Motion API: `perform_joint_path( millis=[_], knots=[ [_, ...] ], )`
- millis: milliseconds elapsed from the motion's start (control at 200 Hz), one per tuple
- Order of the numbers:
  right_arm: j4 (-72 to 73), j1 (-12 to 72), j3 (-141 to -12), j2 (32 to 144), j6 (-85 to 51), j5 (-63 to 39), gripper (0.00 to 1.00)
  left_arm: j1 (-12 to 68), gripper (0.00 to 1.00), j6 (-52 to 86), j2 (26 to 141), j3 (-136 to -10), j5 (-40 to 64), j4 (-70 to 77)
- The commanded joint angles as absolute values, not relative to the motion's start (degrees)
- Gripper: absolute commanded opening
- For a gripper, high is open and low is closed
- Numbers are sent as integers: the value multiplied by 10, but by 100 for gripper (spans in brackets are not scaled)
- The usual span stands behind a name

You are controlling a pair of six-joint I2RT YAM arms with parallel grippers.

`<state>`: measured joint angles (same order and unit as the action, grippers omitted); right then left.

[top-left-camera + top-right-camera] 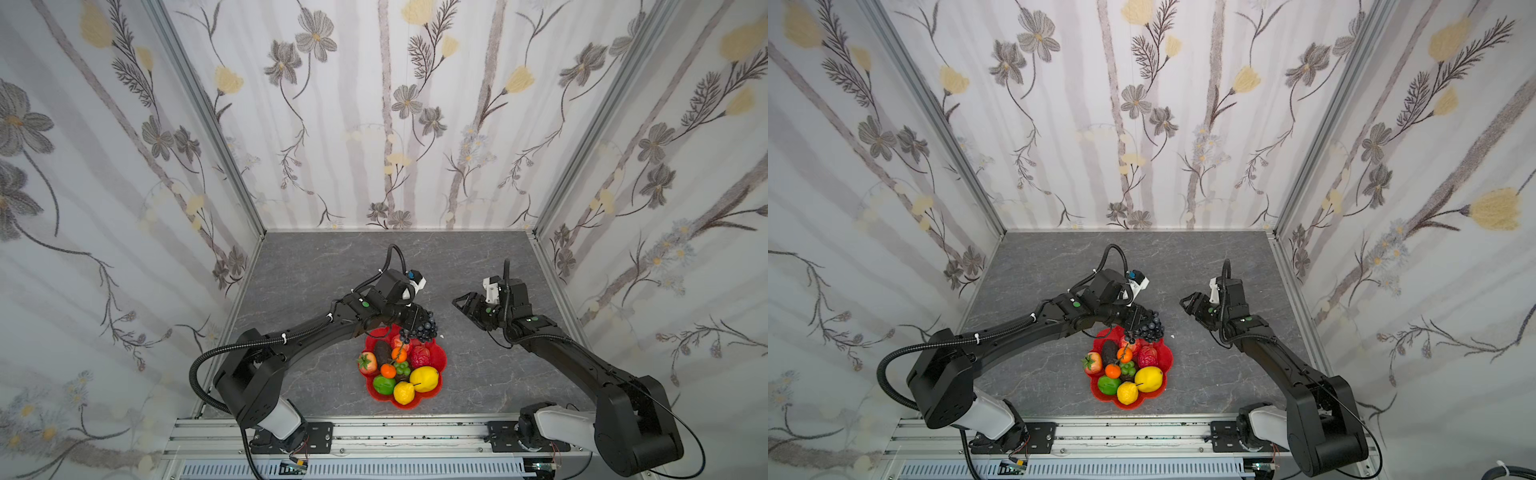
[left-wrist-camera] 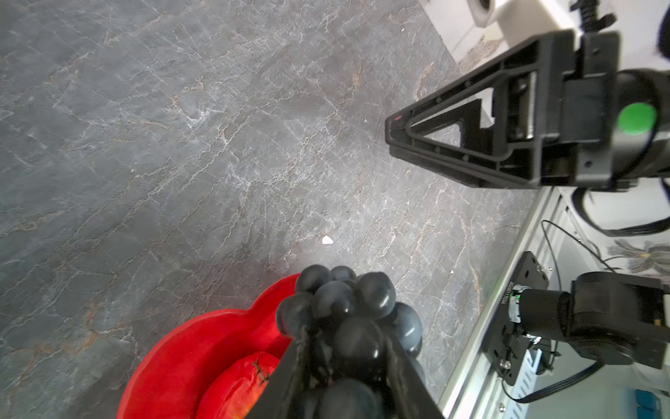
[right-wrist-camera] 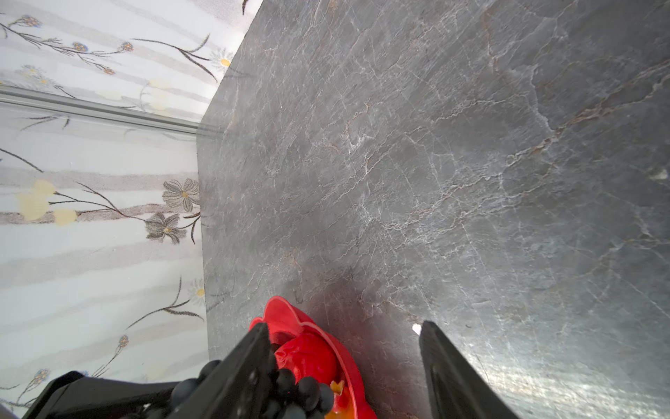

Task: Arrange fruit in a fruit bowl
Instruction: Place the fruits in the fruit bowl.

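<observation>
The red scalloped fruit bowl sits near the table's front centre. In it lie a lemon, a yellow pear, a green fruit, a strawberry, a black avocado, two tiny oranges and a red fruit. My left gripper is shut on the dark grapes, which hang over the bowl's far rim. To the right of the bowl, above bare table, my right gripper is open and holds nothing.
A small white chip lies on the grey marble table just right of the bowl's far rim. Floral walls close in the left, back and right sides. An aluminium rail with both arm bases runs along the front.
</observation>
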<state>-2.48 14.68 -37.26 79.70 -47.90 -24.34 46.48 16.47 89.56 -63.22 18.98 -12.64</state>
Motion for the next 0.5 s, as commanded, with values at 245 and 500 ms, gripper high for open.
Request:
perform_joint_path(
  millis=[245, 500],
  knots=[
    [-5, 149, -366, 816, -478, -264, 67, 468, 35, 113, 921, -610, 99, -151],
    [5, 153, -365, 829, -485, -265, 67, 466, 40, 96, 903, -596, 68, -161]
  ],
)
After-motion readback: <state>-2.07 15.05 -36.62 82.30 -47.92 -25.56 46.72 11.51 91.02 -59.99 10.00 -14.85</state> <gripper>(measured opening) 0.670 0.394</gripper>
